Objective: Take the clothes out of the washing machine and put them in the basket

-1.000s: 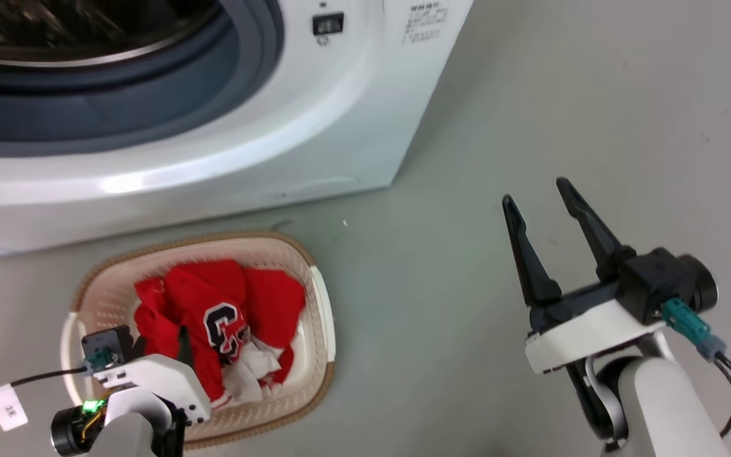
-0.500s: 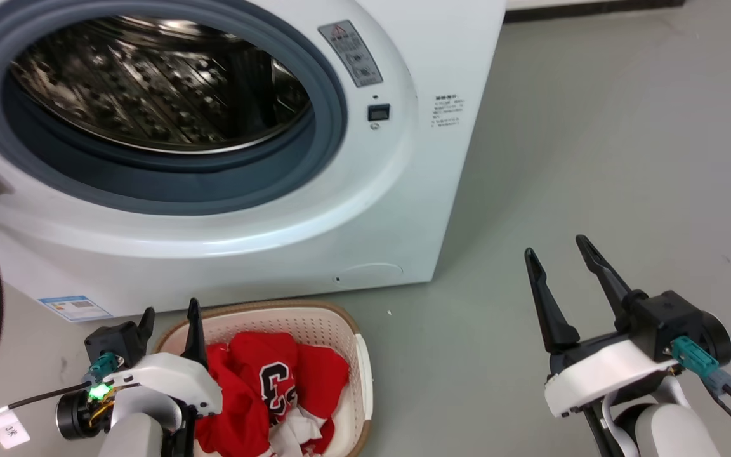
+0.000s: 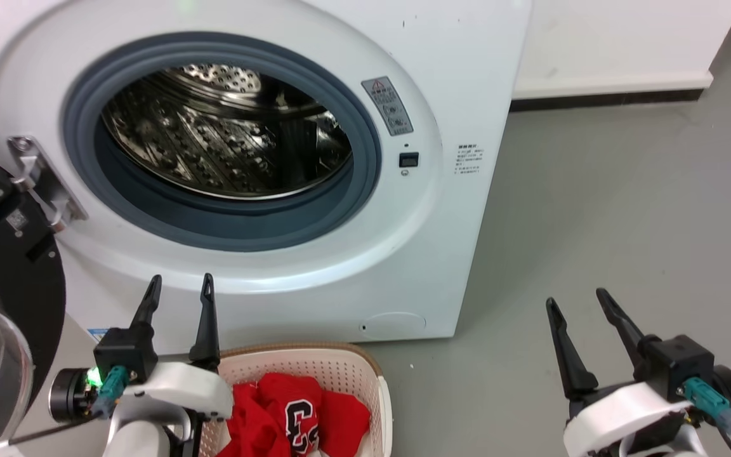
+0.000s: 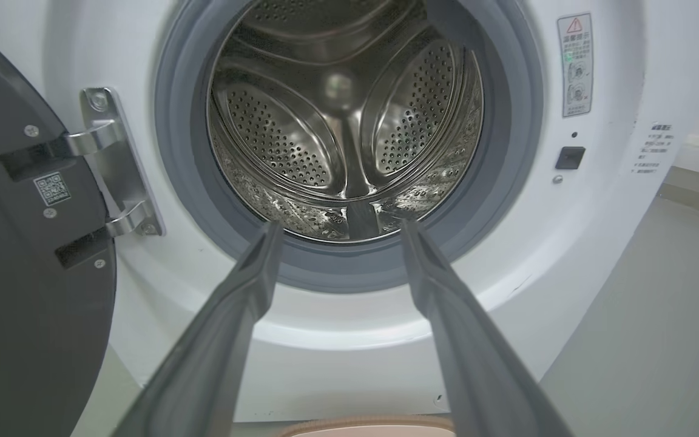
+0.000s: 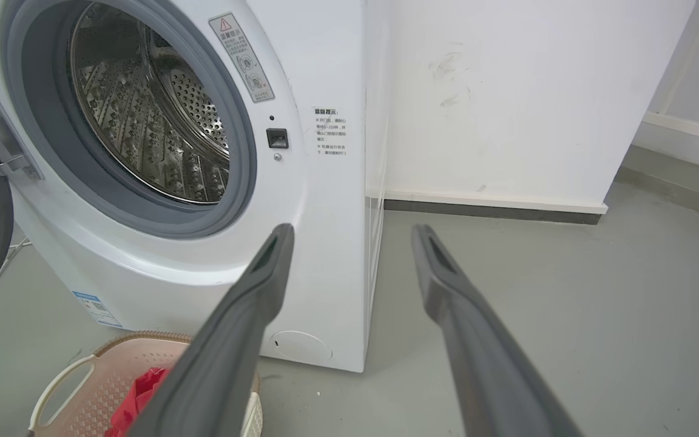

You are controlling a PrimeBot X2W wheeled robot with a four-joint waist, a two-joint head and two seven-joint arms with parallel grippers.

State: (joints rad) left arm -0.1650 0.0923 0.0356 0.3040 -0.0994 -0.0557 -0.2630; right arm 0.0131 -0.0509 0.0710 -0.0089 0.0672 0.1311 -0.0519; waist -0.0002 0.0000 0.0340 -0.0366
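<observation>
Red clothes [image 3: 275,406] lie in the basket [image 3: 321,371] beside the left end effector [image 3: 181,278].

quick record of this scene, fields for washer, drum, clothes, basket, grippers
washer: white, door swung open
drum: no clothes seen inside
clothes: red jersey, in the basket
basket: on floor before washer
left gripper: open, empty, near basket
right gripper: open, empty, above floor
</observation>
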